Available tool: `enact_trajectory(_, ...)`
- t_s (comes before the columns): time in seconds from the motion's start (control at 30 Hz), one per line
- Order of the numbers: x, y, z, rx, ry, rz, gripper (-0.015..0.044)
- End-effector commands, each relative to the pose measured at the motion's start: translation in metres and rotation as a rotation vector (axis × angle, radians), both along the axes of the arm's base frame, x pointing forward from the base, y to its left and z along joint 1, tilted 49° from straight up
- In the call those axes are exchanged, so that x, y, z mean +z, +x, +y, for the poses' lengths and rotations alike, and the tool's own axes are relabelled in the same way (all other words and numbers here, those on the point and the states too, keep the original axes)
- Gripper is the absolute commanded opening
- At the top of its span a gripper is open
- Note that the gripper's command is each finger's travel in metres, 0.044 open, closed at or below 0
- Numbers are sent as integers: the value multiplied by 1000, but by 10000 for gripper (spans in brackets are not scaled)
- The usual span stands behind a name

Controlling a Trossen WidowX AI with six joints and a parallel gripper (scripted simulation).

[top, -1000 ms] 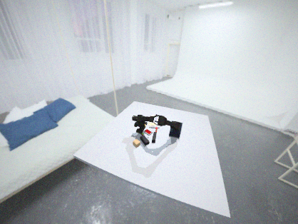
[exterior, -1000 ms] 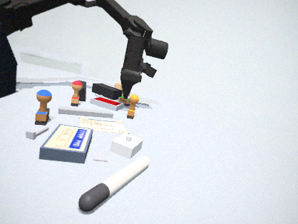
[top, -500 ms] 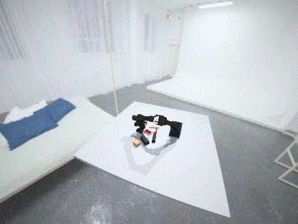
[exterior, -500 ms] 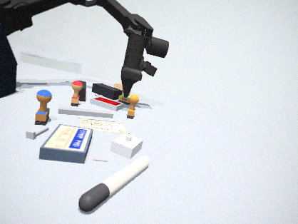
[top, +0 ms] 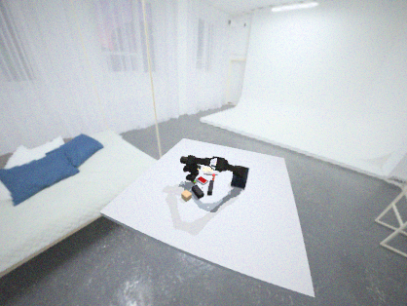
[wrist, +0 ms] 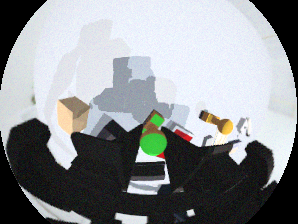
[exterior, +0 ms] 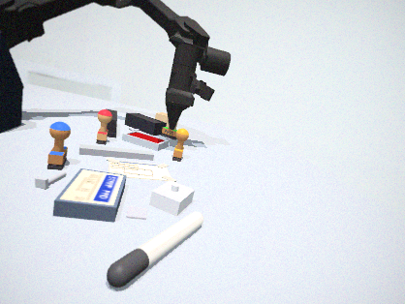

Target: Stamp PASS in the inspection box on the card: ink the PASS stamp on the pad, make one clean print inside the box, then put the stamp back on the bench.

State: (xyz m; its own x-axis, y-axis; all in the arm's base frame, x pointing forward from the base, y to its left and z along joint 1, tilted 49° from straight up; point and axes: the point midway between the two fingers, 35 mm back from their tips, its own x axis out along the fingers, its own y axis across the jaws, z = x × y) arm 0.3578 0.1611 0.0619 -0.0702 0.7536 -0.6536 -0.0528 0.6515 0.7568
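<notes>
My gripper (exterior: 171, 128) (wrist: 151, 128) is shut on the green-topped stamp (exterior: 170, 132) (wrist: 153, 144), low over the table behind the pad. The fingers hide part of the stamp, and its lettering is too small to read. The red ink pad (exterior: 145, 138) (wrist: 183, 135) (top: 202, 180) lies open in a pale tray close beside the gripper. The card (exterior: 157, 171) lies flat in front of the pad, beyond a grey bar. It shows thin printed lines and box outlines; I cannot make out a stamped print on it.
A yellow-topped stamp (exterior: 181, 141) (wrist: 225, 125) stands close by. A black block (exterior: 144, 123) and a wooden block (wrist: 73, 116) (top: 186, 195) lie behind. Red-topped (exterior: 104, 127) and blue-topped (exterior: 59, 137) stamps, a grey bar (exterior: 116, 152), a labelled box (exterior: 84, 193) and a marker (exterior: 167, 240) are around.
</notes>
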Motion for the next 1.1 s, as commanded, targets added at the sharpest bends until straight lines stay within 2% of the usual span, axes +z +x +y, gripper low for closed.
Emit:
enact_trajectory(0.0,1,1,-2,2,-2,-3,0)
enact_trajectory(1.07,11,3,-14,2,-4,-3,0)
